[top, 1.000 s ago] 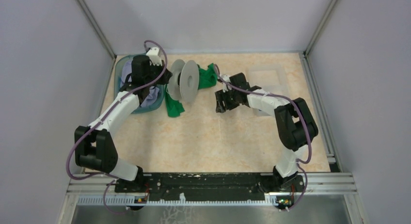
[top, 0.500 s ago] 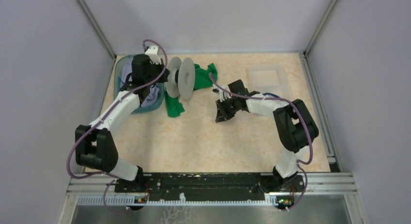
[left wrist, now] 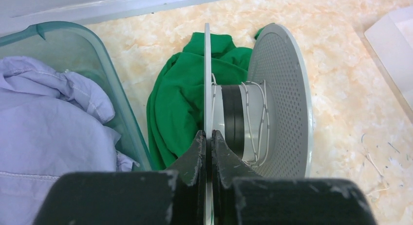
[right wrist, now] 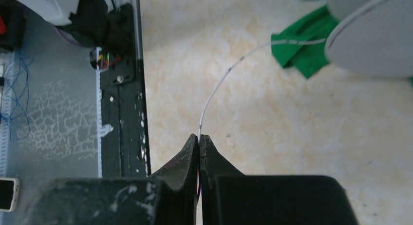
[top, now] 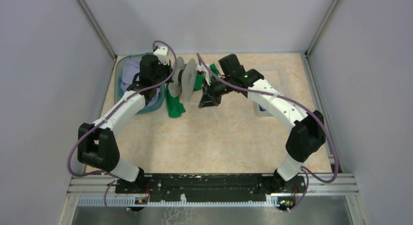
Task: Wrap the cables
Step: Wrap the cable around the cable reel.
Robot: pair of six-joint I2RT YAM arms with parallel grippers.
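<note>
Since a second ago the right arm has swung from the right of centre in the top view toward the upper middle. The right gripper [top: 207, 99] [right wrist: 199, 137] now hangs just beside the lower right of the pale-grey round plastic spool [top: 189, 81] [left wrist: 280, 88], where before it was well apart from it. Its jaws are pressed together partway along the hair-thin whitish cable [right wrist: 214, 91]. In the right wrist view the cable rises from the fingertips and curves to the upper right, crossing the crumpled green cloth [right wrist: 302, 52] [top: 174, 107] toward the spool's flange. A few turns of it lie around the spool's hub [left wrist: 253, 118], beside a black band. The left gripper [left wrist: 208, 135] [top: 176, 79] is still clamped narrowly on the thin edge of the near flange, holding the spool off the marbled beige tabletop [top: 219, 137]. The spool is still in about the same place. At the upper left, the translucent teal plastic tub [top: 118, 74] [left wrist: 122, 103] with the lilac fabric [left wrist: 48, 127] inside has not moved.
</note>
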